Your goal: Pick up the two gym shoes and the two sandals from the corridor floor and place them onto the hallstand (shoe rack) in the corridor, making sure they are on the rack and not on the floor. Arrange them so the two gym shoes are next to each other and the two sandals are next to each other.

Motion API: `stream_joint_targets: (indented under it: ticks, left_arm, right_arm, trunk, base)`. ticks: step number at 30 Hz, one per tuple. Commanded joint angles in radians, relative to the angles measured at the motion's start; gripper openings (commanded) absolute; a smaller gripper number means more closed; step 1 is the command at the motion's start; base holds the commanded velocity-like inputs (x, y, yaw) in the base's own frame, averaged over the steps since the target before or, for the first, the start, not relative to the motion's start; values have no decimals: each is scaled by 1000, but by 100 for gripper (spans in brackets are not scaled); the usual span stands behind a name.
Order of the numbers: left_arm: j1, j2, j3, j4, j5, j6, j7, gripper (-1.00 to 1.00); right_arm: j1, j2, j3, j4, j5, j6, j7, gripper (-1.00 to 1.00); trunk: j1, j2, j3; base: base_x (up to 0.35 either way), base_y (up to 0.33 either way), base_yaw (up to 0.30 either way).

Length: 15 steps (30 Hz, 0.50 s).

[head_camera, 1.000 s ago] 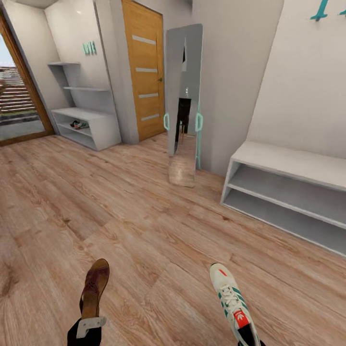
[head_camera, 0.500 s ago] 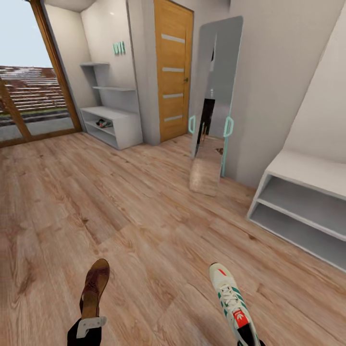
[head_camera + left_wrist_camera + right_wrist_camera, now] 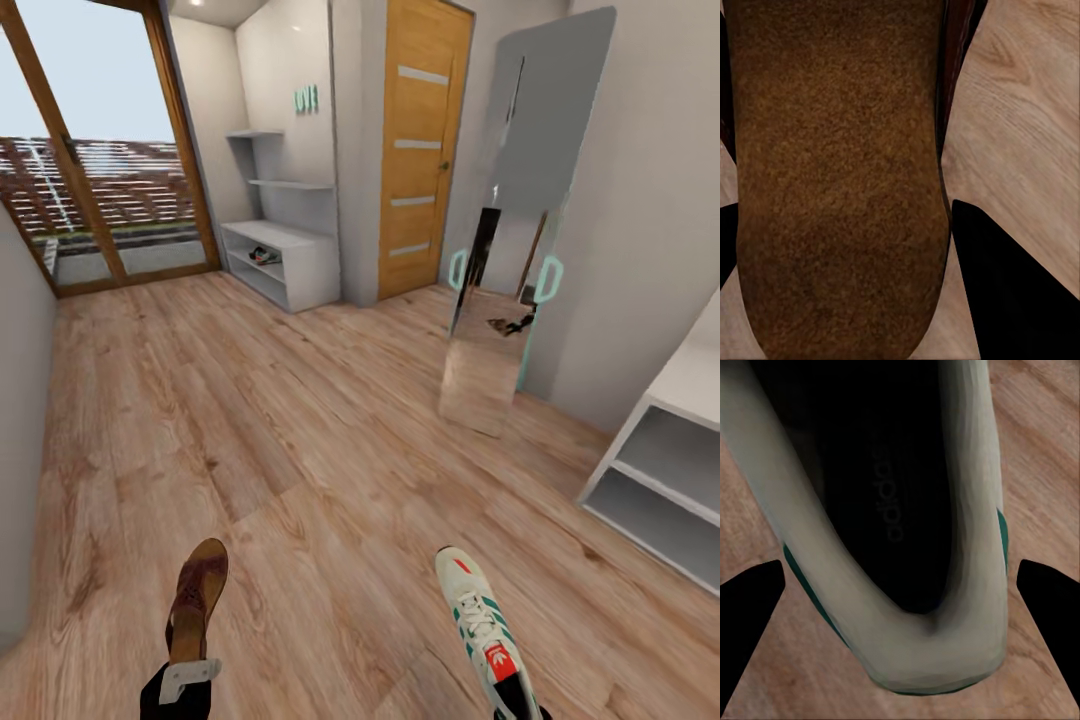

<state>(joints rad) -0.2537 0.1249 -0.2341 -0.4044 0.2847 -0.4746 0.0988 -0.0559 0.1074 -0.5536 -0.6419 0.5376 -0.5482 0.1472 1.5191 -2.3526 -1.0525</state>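
Note:
A brown sandal hangs over the corridor floor at the bottom left of the head view, with my left gripper shut on its heel end. Its sole shows close up in the left wrist view between dark fingers. A white gym shoe with green stripes is held at the bottom right, my right gripper shut on its heel. Its dark opening faces the right wrist camera. The hallstand stands far back, a small dark item on its shelf.
A low white two-shelf bench stands at the right edge. A tall mirror leans on the right wall beside a wooden door. A glass door closes the far left, and a grey wall runs along my left.
The camera has turned left, so the room has shifted right in view and the glass door has come in. Both held shoes keep their places in the grippers.

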Motion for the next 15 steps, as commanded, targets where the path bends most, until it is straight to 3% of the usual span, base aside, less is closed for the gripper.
stream_joint_targets:
  ticks: [1,15]
  left_arm:
    - [-1,1,-8,0,0,-2,9,-100]
    - [-1,1,-8,1,1,-2,9,-100]
  right_arm:
    - [-1,1,-8,-1,3,-4,9,-100]
    - [-1,1,-9,-4,2,-5,9,-100]
  trunk:
    - [0,0,-1]
    - [0,0,-1]
  base:
    - [339,0,278]
    - [339,0,264]
